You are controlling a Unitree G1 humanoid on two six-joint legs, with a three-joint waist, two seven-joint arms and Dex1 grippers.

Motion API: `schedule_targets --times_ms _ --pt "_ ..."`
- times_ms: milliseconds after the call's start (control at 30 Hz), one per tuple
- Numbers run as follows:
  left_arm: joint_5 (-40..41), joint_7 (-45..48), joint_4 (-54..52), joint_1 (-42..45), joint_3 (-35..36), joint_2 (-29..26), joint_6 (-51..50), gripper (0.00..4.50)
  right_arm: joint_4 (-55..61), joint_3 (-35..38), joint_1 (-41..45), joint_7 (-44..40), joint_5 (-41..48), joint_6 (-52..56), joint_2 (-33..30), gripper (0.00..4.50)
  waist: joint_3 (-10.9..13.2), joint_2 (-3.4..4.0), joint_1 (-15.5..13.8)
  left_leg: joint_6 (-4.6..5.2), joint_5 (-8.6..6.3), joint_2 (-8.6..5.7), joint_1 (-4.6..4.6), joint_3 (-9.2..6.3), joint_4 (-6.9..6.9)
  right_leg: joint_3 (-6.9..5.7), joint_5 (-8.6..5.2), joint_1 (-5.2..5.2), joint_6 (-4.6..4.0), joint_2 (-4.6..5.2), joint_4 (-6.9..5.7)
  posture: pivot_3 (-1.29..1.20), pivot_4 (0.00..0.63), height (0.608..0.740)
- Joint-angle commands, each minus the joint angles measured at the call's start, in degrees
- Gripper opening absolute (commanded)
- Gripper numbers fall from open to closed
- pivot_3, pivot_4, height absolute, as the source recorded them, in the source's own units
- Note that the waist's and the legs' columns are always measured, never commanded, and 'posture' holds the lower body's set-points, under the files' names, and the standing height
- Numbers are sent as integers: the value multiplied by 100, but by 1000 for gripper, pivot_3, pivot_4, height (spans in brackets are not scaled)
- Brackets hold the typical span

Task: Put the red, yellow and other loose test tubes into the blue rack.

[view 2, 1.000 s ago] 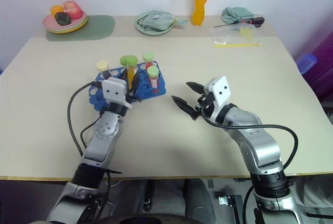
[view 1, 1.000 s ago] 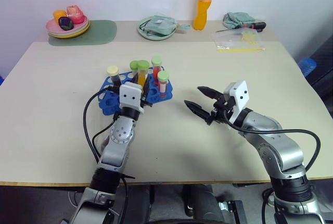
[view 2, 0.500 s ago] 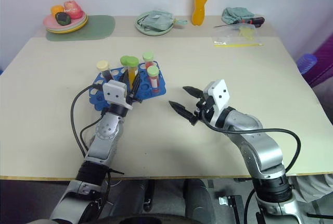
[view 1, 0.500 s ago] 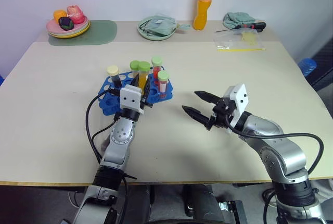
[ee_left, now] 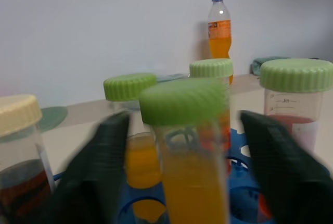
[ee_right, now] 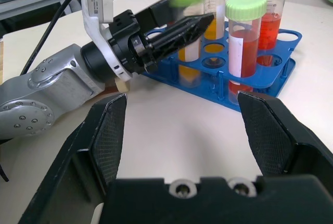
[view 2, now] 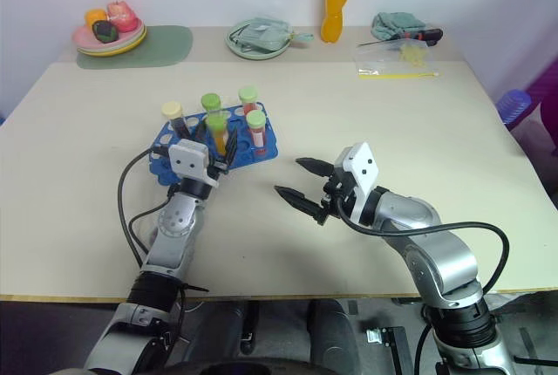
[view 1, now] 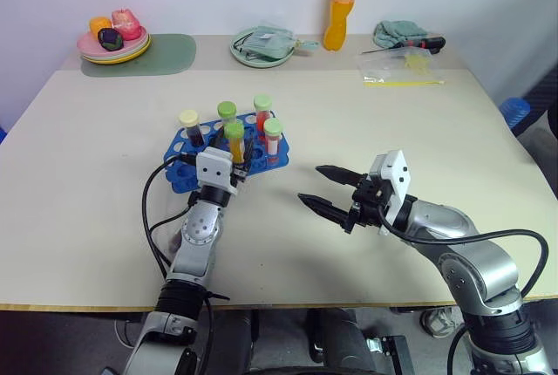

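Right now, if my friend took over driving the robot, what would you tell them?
Left gripper: open, fingers on either side of the yellow tube, which stands in the blue rack.
Right gripper: open, empty, above the table to the right of the rack.
Tubes: five stand upright in the rack, among them the red tubes and the pale-capped dark tube.
Done: all but one loose tube, which still lies on the table under the left arm.
Left: draw the left gripper back without knocking the tubes, then put the loose tube in the rack.

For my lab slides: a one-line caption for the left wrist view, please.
Open left claw flanking a green-capped yellow tube standing in the blue rack.
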State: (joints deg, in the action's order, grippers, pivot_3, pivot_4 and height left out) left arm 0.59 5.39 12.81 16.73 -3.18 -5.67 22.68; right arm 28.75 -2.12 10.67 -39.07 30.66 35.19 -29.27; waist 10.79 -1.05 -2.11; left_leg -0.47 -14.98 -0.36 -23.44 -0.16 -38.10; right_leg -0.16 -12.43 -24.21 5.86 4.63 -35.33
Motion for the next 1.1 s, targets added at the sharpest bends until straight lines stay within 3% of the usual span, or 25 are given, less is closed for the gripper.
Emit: schedule_targets --times_ms 33,200,367,467,567,700,800,967,1100 --pt "356 250 -1135 -363 185 -201 -512 4439 229 33 42 9 44 -63 -26 3753 0 0 11 1 -1 1 0 -2 0 0 0 0 0 0 0 0 150 740" --pt "1127 742 -3473 -983 552 -1057 -2273 4439 231 97 14 -19 75 -65 -86 3753 0 1 97 4 -3 20 3 -17 1 0 0 -6 0 -4 -16 0 150 740" --pt "3267 929 -5313 -1497 2007 -2543 -4968 4439 92 110 54 -121 63 -119 -148 3753 0 2 166 4 -3 24 6 -22 3 1 -8 -5 -13 -3 -16 0 150 740" --pt "5409 813 -5617 -1752 3115 -3949 -7051 4439 -89 43 174 -225 26 -186 -130 3753 1 -2 167 4 -3 24 9 -25 3 1 -15 -3 -17 -4 -20 0 150 740" --pt "6168 314 -5623 -1364 3363 -5248 -8436 4439 -245 -70 287 -352 -13 -259 -94 3753 7 -5 132 4 -3 22 8 -29 1 0 -19 -3 -17 -3 -22 0 150 740" --pt "7719 -349 -5146 -515 2534 -6724 -10009 4439 -392 -181 398 -462 -83 -370 -78 3753 8 -7 155 4 -3 16 9 -24 0 5 -23 2 -12 0 -13 0 150 740" --pt "9078 -1222 -4474 28 1522 -7471 -10257 4439 -414 -187 414 -488 -98 -414 -86 3753 9 -7 189 4 -4 14 9 -21 8 9 -26 -6 -4 2 -20 0 150 740" --pt "10756 -2960 -4158 463 23 -7544 -9379 4439 -297 -181 249 -445 -129 -457 -96 3753 11 -6 184 2 -4 18 8 -23 15 10 -25 -15 -3 2 -28 0 150 740" --pt "11233 -3998 -3903 895 -829 -7269 -8955 4439 -200 -185 157 -336 -133 -453 -53 3753 10 -6 144 -4 -1 16 8 -22 14 12 -25 -15 -5 6 -27 0 150 740"
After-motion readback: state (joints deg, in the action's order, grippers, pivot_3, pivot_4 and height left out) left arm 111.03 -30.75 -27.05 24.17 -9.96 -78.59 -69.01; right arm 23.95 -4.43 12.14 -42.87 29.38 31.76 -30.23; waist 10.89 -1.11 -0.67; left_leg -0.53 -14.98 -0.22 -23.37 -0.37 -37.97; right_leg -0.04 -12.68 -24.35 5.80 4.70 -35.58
